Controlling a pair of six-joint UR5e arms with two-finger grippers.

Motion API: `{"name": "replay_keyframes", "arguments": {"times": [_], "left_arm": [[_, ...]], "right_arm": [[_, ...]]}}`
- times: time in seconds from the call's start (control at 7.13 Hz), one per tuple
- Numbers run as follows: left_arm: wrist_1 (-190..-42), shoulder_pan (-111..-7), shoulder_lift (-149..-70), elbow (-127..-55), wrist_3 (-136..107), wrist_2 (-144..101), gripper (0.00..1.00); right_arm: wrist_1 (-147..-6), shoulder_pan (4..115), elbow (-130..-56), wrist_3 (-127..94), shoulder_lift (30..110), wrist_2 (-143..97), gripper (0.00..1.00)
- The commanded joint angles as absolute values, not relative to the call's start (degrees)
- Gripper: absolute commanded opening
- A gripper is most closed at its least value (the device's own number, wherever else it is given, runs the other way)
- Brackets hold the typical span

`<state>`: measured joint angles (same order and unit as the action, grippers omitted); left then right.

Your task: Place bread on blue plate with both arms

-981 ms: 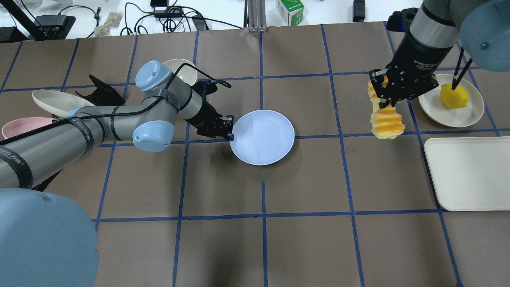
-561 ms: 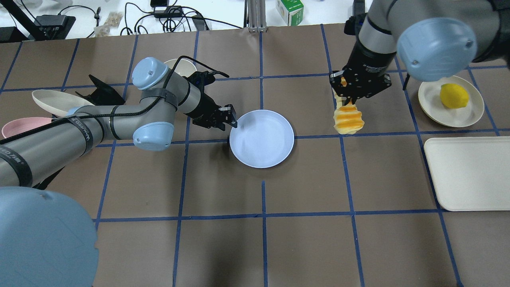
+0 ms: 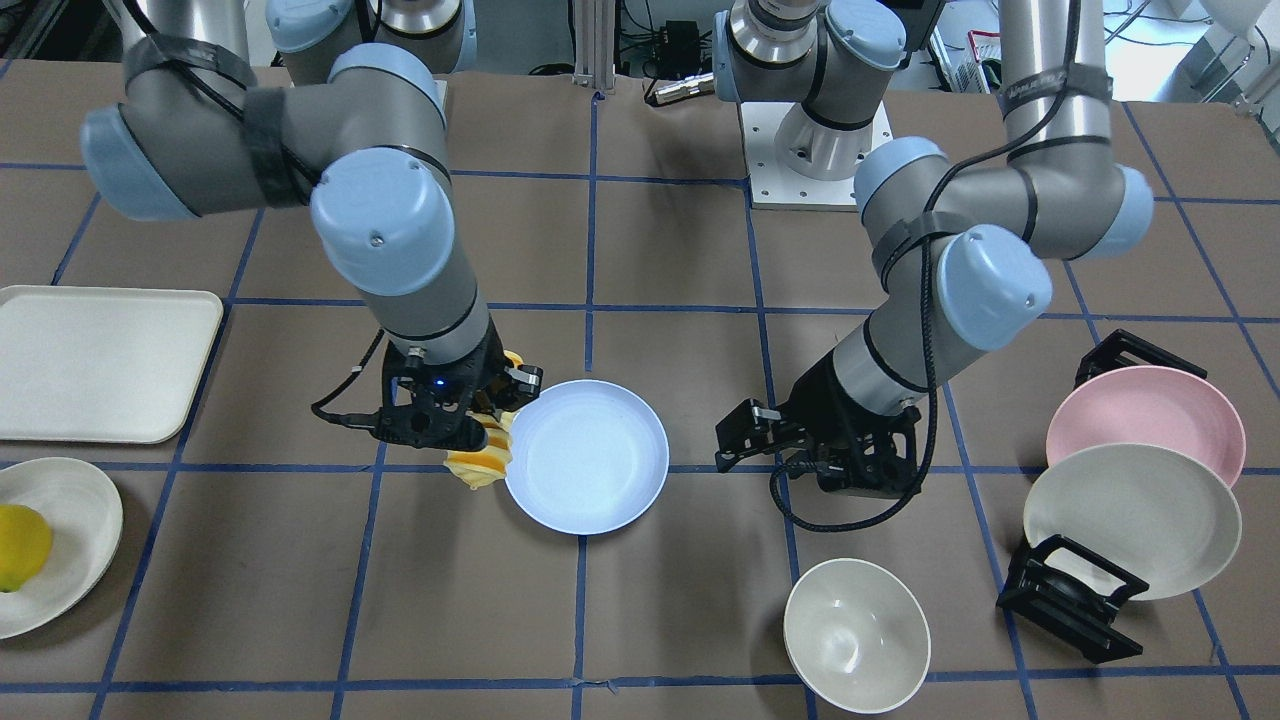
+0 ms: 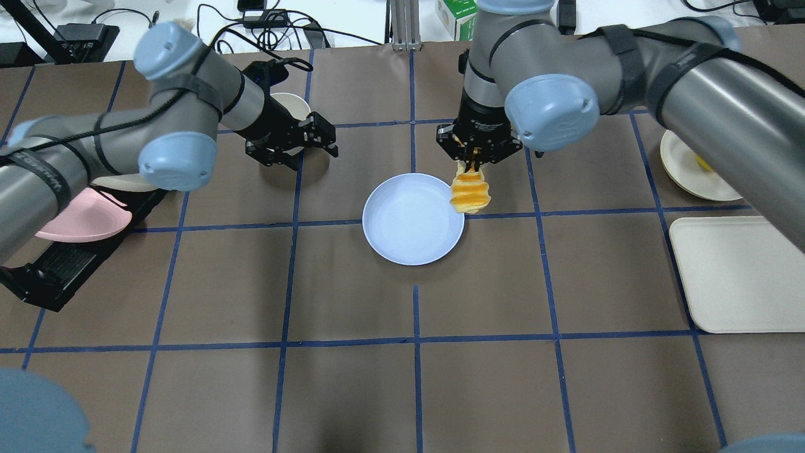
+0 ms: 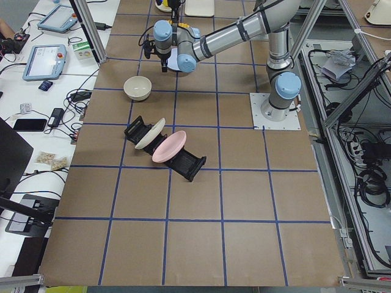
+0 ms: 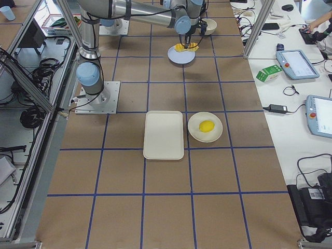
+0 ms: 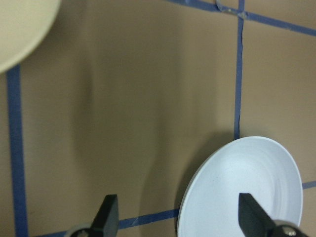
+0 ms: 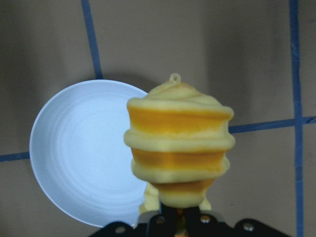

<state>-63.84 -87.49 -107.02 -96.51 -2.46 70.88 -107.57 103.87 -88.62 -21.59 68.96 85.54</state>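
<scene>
The bread (image 4: 470,194) hangs end-down from my right gripper (image 4: 478,162), which is shut on its upper end. It hangs at the right rim of the blue plate (image 4: 405,220), which lies flat at the table's middle. The right wrist view shows the bread (image 8: 180,148) in front of the plate's (image 8: 79,153) right edge. My left gripper (image 4: 300,150) is open and empty, up and to the left of the plate and apart from it. The left wrist view shows its fingers (image 7: 106,217) wide apart, with the plate (image 7: 247,192) ahead.
A cream bowl (image 3: 855,630) stands by the left gripper. A pink plate (image 3: 1145,415) and a cream plate (image 3: 1130,525) lean in black racks on the left side. A cream tray (image 4: 742,274) and a cream plate with a yellow fruit (image 6: 206,126) are on the right.
My right arm has carried the bread left, from beside the fruit plate to the blue plate's right rim. My left gripper has drawn back from the plate's left rim toward the bowl.
</scene>
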Motion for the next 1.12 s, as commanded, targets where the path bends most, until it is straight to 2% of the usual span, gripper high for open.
{"name": "replay_keyframes", "arguments": {"times": [0.0,0.42,0.56,0.98], "left_arm": [[-81.5,-87.6,-101.2,-88.7,-1.9,75.3,0.89],[-90.4,-93.8,-96.6,-82.9,-2.0,84.0,0.93],[-89.7,-95.6,-96.1,-82.1,-2.9,84.2,1.0],[-89.0,-94.3,-95.1,-83.0,-2.9,84.4,1.0]], "right_arm": [[-112.8,108.4,-88.3,-26.2,64.2,85.5,0.0],[-114.4,111.0,-88.8,-26.5,59.9,85.5,0.0],[-114.6,112.4,-89.3,-28.2,58.5,85.4,0.0],[-115.9,113.0,-90.1,-28.5,58.0,85.3,0.01]]}}
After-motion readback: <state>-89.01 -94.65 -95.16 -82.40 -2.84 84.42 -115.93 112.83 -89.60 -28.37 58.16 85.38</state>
